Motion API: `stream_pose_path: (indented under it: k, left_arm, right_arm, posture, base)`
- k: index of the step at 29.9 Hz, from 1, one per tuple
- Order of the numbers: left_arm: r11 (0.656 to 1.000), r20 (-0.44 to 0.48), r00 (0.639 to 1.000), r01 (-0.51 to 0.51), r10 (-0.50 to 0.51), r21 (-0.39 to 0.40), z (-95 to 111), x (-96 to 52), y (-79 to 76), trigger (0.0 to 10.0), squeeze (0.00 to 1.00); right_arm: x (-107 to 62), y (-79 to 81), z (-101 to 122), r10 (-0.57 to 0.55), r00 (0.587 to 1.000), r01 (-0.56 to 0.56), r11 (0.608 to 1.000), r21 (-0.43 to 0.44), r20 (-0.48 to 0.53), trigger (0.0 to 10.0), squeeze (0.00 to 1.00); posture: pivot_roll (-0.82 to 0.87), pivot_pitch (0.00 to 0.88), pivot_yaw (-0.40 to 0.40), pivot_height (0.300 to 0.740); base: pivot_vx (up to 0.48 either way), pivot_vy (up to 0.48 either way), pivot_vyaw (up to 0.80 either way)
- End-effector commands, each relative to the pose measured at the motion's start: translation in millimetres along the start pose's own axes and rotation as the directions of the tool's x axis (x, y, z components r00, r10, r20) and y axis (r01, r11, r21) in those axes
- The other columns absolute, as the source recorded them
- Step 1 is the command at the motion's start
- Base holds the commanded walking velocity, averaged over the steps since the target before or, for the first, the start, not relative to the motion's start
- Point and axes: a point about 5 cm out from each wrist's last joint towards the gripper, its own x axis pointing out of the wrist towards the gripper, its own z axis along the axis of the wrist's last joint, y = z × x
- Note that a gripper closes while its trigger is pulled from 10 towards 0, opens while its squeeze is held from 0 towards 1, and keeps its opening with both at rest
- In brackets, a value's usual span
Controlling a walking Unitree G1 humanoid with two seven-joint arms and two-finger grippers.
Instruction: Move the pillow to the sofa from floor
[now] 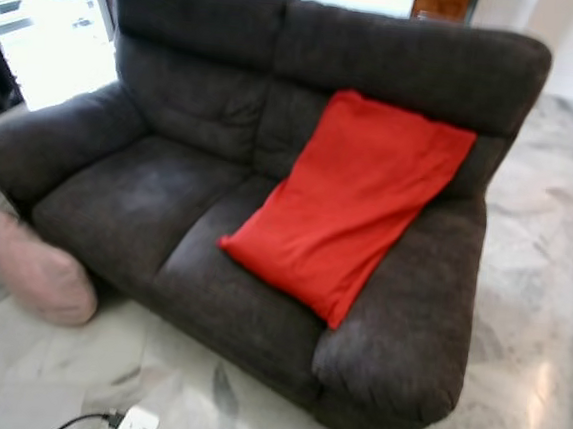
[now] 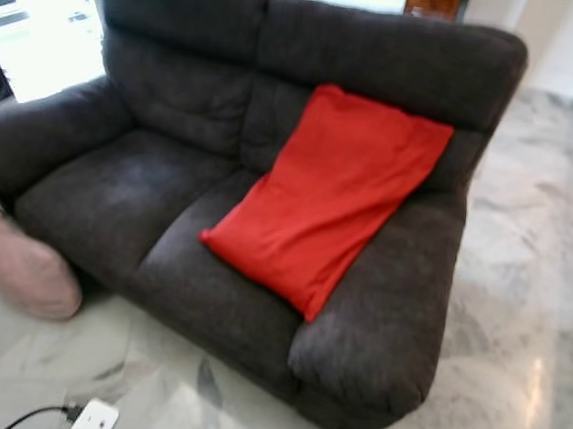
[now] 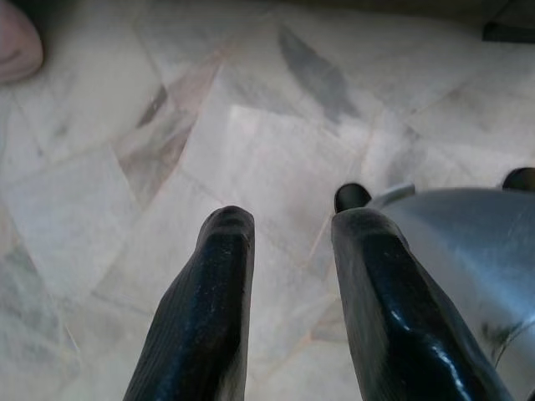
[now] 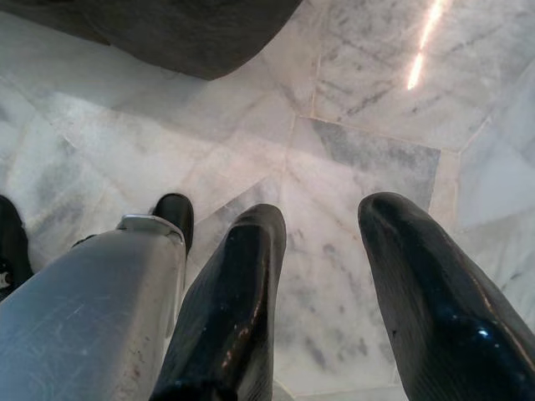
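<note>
Rounded pink fabric pillow (image 1: pixel 41 271) lies on the marble floor (image 1: pixel 538 327) beside the left front corner of the dark grey upholstered sofa (image 1: pixel 147 202). Left gripper (image 3: pixel 288 230) and right gripper (image 4: pixel 326 221) hang over the floor, fingers apart and empty. The pillow looks soft and light; pinching its bulging middle should hold.

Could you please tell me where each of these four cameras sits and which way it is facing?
Left eye view: on the head, looking forward and down at the dark sofa, red pillow on it, pink pillow on the marble floor.
Right eye view: the same scene.
Left wrist view: along the open left gripper hanging idle, down at the floor, with a pink pillow edge.
Right wrist view: along the open right gripper, down at the floor below the sofa's base.
</note>
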Motion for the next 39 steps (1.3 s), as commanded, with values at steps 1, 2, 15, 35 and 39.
stream_pose_path:
  k: [1, 2, 15, 35, 39]
  left_arm:
    - [1.000, -0.006, 1.000, -0.001, 0.001, 0.010, 1.0, 0.6, 1.4, 10.0, 0.00]
    - [1.000, -0.007, 1.000, 0.002, -0.002, 0.012, 1.2, 0.7, 1.2, 10.0, 0.00]
    - [1.000, -0.025, 1.000, 0.001, -0.002, -0.027, 6.6, 3.0, 9.4, 10.0, 0.00]
    - [0.999, -0.024, 1.000, -0.017, 0.016, -0.046, 5.1, 2.4, 9.3, 10.0, 0.00]
    - [0.999, -0.037, 0.999, -0.019, 0.017, -0.049, 3.5, 2.4, 8.3, 10.0, 0.00]
  right_arm:
    - [0.0, 1.9, 1.5, 0.013, 1.000, -0.013, 1.000, -0.001, 0.006, 10.0, 0.00]
    - [0.0, 2.2, 1.7, 0.016, 1.000, -0.016, 1.000, -0.001, 0.007, 10.0, 0.00]
    - [-0.6, 11.0, 5.1, 0.106, 0.994, -0.107, 0.993, 0.042, 0.030, 10.0, 0.00]
    - [-1.8, 19.3, 5.3, 0.132, 0.991, -0.133, 0.991, 0.029, 0.036, 10.0, 0.00]
    - [-2.4, 23.4, 5.5, 0.140, 0.990, -0.141, 0.990, 0.022, 0.036, 10.0, 0.00]
  posture:
    - [0.06, 0.068, 0.013, 0.740]
    - [0.06, 0.068, 0.013, 0.740]
    - [0.04, 0.083, 0.024, 0.740]
    - [0.04, 0.065, 0.035, 0.740]
    - [0.04, 0.054, 0.031, 0.740]
  base:
    - [0.000, 0.000, 0.00]
    - [0.000, 0.000, 0.00]
    - [0.000, 0.000, 0.00]
    - [0.000, 0.054, 0.00]
    - [0.000, 0.272, 0.00]
